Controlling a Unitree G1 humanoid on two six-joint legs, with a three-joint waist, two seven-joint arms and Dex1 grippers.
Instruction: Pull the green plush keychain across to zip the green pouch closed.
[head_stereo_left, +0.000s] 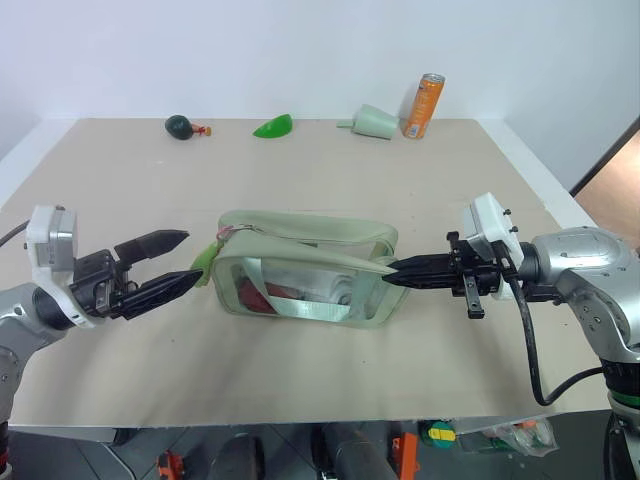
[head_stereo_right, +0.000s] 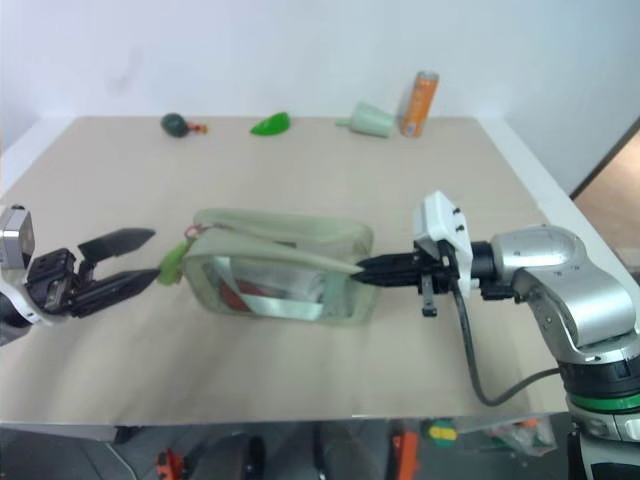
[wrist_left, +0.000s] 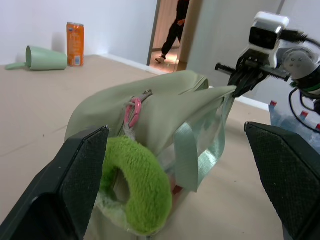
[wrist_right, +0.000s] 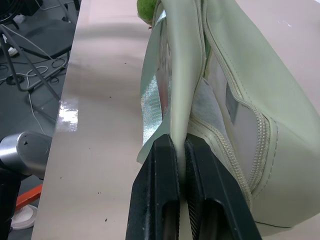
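Right claw (head_stereo_left: 392, 275) is clamped on the green pouch (head_stereo_left: 300, 262); left claw (head_stereo_left: 178, 262), spread apart, flanks the green plush keychain (wrist_left: 137, 182) ungrasped; zipping looks unstarted.

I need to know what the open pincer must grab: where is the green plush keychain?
The green plush keychain hangs at the green pouch's left end, just ahead of the open left pincer in the head views.

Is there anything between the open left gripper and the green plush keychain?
No. In the left wrist view, the green plush keychain sits right by the open left gripper, nothing between them.
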